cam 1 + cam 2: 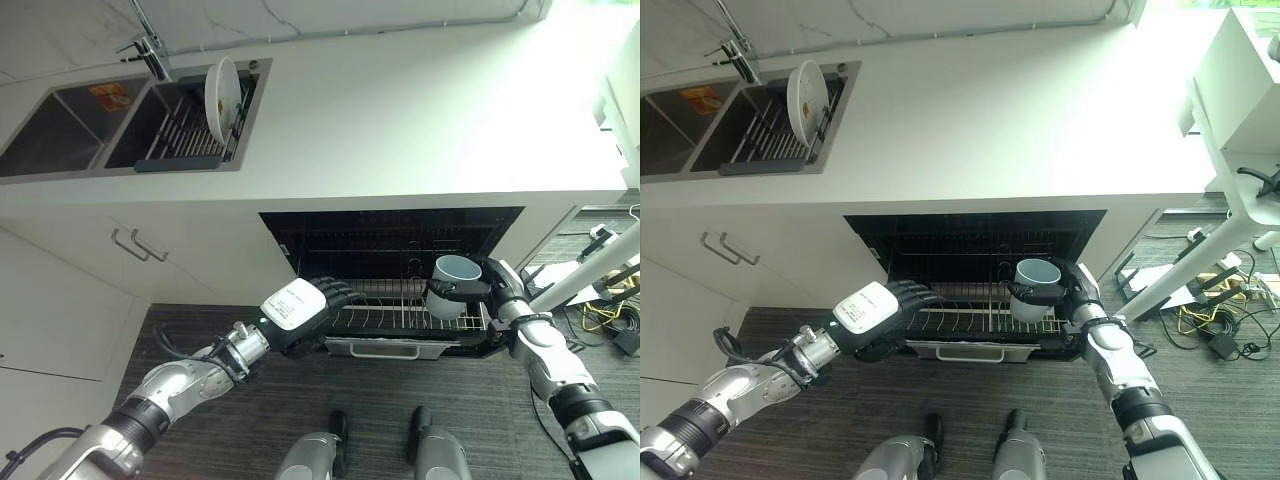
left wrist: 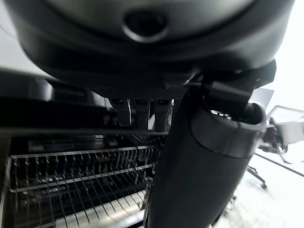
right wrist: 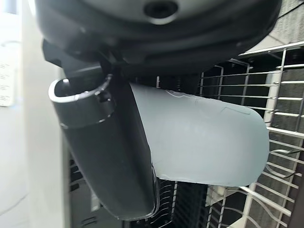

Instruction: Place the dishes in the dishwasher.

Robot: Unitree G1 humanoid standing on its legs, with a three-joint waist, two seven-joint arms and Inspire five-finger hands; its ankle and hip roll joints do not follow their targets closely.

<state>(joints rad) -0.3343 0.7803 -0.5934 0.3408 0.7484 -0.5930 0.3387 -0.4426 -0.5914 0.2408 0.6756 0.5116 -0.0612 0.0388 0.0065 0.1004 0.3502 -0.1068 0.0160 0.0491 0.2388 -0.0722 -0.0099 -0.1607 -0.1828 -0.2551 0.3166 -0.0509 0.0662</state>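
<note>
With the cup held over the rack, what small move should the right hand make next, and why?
Probably lower it a little. The right hand is shut on the pale cup, held mouth-up over the right part of the pulled-out dishwasher rack, which looks bare there. The left hand rests at the rack's left edge.

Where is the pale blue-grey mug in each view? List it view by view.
Left eye view: pale blue-grey mug, lower right, over the rack's right end.
Right eye view: mug, right of centre, same spot.
Left wrist view: not visible.
Right wrist view: mug centre, held by the right robot hand.
Shared landmark: wire dishwasher rack.
</note>
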